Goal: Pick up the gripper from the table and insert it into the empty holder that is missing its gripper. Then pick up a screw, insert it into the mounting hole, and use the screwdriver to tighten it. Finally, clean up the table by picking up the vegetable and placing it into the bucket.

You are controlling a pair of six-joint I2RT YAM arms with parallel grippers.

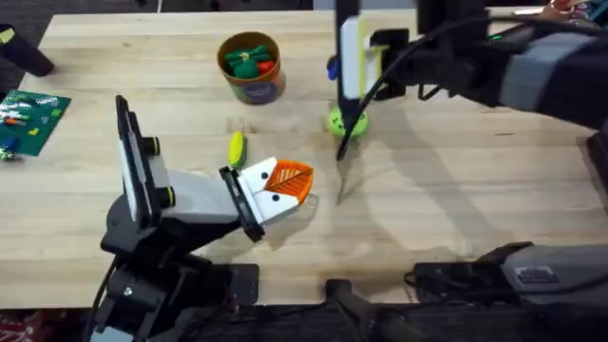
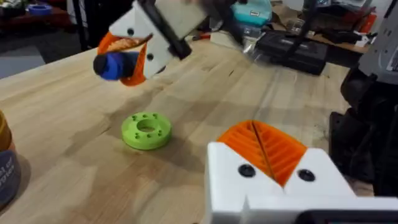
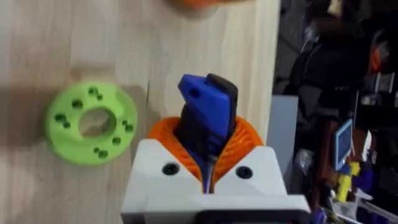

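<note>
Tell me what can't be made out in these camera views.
Right wrist view: the screwdriver's lower end, hidden between the right tool's orange pads.
Left wrist view: most of the bucket, cut off by the picture's edge.
Overhead: the items in the bucket, too small to identify beyond green and red.

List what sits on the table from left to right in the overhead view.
Green circuit board → yellow-green oval object → bucket → green ring.
</note>
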